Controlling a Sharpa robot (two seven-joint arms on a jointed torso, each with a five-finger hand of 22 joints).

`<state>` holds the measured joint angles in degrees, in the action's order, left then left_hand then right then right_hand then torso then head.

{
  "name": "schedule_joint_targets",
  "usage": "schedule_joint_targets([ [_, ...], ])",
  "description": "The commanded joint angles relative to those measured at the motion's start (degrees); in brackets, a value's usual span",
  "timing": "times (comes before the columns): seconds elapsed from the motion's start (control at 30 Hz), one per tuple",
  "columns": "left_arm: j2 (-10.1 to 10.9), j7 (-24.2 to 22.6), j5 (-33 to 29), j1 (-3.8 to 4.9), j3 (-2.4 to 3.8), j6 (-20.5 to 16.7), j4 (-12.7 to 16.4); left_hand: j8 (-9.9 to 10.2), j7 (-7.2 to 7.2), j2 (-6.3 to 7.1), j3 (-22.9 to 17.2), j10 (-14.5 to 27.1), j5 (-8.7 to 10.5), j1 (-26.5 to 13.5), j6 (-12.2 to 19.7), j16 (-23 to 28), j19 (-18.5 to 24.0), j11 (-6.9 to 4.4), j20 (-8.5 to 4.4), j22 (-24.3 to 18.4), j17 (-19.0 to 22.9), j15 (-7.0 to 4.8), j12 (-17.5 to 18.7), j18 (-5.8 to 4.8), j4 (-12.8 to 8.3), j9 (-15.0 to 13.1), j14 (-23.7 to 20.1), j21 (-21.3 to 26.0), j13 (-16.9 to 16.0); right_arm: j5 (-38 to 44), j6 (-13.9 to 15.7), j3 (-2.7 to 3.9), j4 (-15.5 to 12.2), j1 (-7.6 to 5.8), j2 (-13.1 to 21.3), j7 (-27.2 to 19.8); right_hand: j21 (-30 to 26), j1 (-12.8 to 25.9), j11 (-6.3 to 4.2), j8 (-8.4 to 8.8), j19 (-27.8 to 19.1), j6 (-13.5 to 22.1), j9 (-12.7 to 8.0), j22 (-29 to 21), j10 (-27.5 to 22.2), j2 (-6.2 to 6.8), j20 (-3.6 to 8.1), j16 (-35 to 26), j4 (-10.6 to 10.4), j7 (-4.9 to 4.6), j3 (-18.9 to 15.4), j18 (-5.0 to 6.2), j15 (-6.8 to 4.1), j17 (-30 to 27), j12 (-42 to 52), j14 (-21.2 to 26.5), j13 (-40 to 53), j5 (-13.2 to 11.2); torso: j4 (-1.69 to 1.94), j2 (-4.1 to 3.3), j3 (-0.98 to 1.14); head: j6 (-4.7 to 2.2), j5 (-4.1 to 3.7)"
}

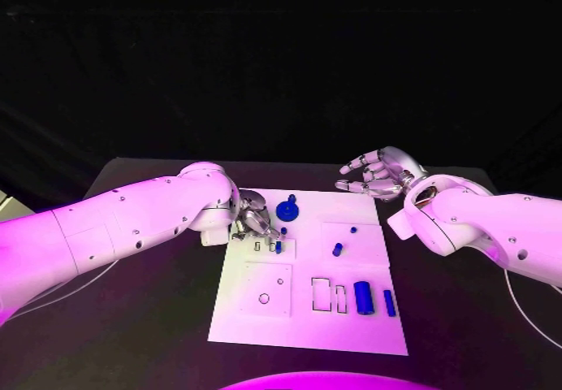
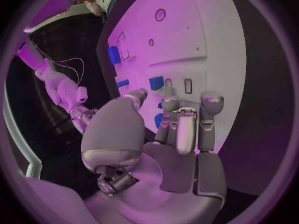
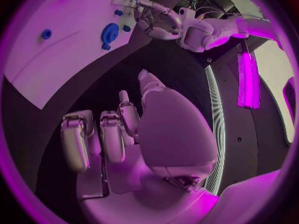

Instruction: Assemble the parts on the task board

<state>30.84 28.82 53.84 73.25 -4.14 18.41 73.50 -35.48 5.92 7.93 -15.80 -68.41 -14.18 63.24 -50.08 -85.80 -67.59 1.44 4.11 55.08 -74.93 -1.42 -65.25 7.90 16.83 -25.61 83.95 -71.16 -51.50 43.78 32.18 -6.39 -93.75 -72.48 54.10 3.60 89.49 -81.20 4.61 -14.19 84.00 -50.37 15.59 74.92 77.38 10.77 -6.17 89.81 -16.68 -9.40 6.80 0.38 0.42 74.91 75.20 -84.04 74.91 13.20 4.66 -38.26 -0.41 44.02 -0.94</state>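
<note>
Blue plastic parts lie scattered over the white task board (image 1: 352, 329), which sits in the centre of the head view. A round, gear-like part (image 1: 289, 213) rests near the board's upper edge, two small pegs (image 1: 337, 249) lie right of centre, and a thick cylinder (image 1: 363, 298) with a thinner bar (image 1: 389, 302) beside it lies at lower right, next to outlined slots. They look rigid, light and smooth, so I judge they could slip or roll if nudged; the cylinder seems best pinched across its middle, the gear by its rim.

The left hand (image 1: 252, 218) hangs over the board's upper left area, fingers curled downward, their tips at a small blue part (image 1: 278, 244) standing just beside a narrow slot. In the left wrist view the fingers (image 2: 187, 122) are partly bent over the board with blue pieces (image 2: 157, 82) close ahead; whether they actually grip one, I cannot tell.

The right hand (image 1: 377, 175) hovers off the board's upper right corner, above the dark table (image 1: 153, 325), fingers spread wide and holding nothing.
</note>
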Motion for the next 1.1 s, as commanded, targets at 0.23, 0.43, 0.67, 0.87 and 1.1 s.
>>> schedule_joint_targets([
  [0.23, -1.21, 0.33, 0.07, 0.09, -0.02, 1.88, -0.57, -0.4, -0.29, -0.05, 0.4, -0.29, 0.14, -0.4, -0.03, -0.21, -0.3, 0.01, 0.09, 0.08, -5.49, -0.5, -0.08, -0.51, -0.06, -0.11, 2.75, -0.26, 0.27, 0.39, -1.19, 0.02, 0.07, -0.01, -0.29, 0.08, -0.43, 0.57, -0.01, -0.14, 5.6, 0.54, -0.1, 14.62, -0.36, 0.16, 0.0, -0.31, -0.02, 0.02, -0.36, -0.16, -0.1, 14.18, -0.11, -5.7, 1.7, -0.45, 0.03, -0.04, 0.07, 0.24, -0.18],
  [0.43, -1.45, 0.29, 0.0, 0.08, -0.04, 1.85, -0.7, -0.76, -0.46, -0.27, 0.35, -0.45, 0.06, 0.19, -0.21, -0.23, -0.38, -0.12, 0.05, 0.28, -5.55, -0.61, -0.33, -0.54, -0.2, -0.42, 2.77, -0.44, -0.05, 0.39, -1.31, 0.02, 0.22, -0.01, -0.49, 0.15, -0.43, 0.57, -0.01, -0.14, 5.6, 0.54, -0.1, 14.62, -0.36, 0.16, 0.0, -0.31, -0.02, 0.02, -0.36, -0.16, -0.1, 14.18, -0.11, -5.7, 1.7, -0.45, 0.08, 0.04, 0.11, 0.28, -0.29],
  [0.67, -1.67, 0.27, -0.14, 0.07, -0.05, 2.14, -0.75, -1.14, -0.6, -0.4, 0.3, -0.57, -0.03, 1.0, -0.3, -0.33, -0.44, -0.26, -0.02, 0.51, -5.77, -0.73, -0.52, -0.58, -0.28, -0.76, 2.85, -0.63, -0.27, 0.39, -1.43, 0.02, 0.3, 0.0, -0.64, 0.22, -0.52, 0.6, -0.01, -0.17, 5.56, 0.53, -0.11, 14.58, -0.36, 0.09, -0.01, -0.33, -0.02, 0.02, -0.42, -0.14, -0.1, 14.13, -0.1, -5.69, 1.7, -0.46, 0.09, 0.05, 0.12, 0.35, -0.31],
  [0.87, -2.05, 0.24, -0.28, 0.07, -0.12, 2.56, -0.95, -1.27, -0.64, -0.45, 0.28, -0.66, -0.05, 1.34, -0.3, -0.38, -0.48, -0.3, -0.04, 0.61, -5.87, -0.77, -0.63, -0.6, -0.3, -0.89, 2.89, -0.72, -0.41, 0.39, -1.53, 0.02, 0.34, 0.0, -0.68, 0.33, -0.53, 0.61, -0.01, -0.19, 5.56, 0.51, -0.11, 14.57, -0.31, 0.04, -0.01, -0.33, -0.02, 0.02, -0.43, -0.13, -0.09, 14.13, -0.04, -5.69, 1.74, -0.46, 0.08, 0.07, 0.15, 0.43, -0.25],
  [1.1, -2.27, 0.26, -0.32, 0.02, -0.33, 2.76, -1.2, -1.38, -0.68, -0.57, 0.23, -0.65, -0.09, 1.6, -0.3, -0.41, -0.46, -0.34, -0.06, 0.64, -5.94, -0.8, -0.63, -0.6, -0.29, -1.0, 2.91, -0.75, -0.39, 0.4, -1.18, 0.01, 0.24, 0.01, -0.7, 0.04, -0.36, 0.55, -0.04, -0.31, 5.63, 0.38, -0.11, 14.66, -0.08, -0.32, -0.02, -0.27, 0.02, 0.05, -0.41, -0.18, -0.11, 14.25, 0.21, -5.72, 1.93, -0.31, 0.05, 0.03, 0.16, 0.35, -0.19],
])
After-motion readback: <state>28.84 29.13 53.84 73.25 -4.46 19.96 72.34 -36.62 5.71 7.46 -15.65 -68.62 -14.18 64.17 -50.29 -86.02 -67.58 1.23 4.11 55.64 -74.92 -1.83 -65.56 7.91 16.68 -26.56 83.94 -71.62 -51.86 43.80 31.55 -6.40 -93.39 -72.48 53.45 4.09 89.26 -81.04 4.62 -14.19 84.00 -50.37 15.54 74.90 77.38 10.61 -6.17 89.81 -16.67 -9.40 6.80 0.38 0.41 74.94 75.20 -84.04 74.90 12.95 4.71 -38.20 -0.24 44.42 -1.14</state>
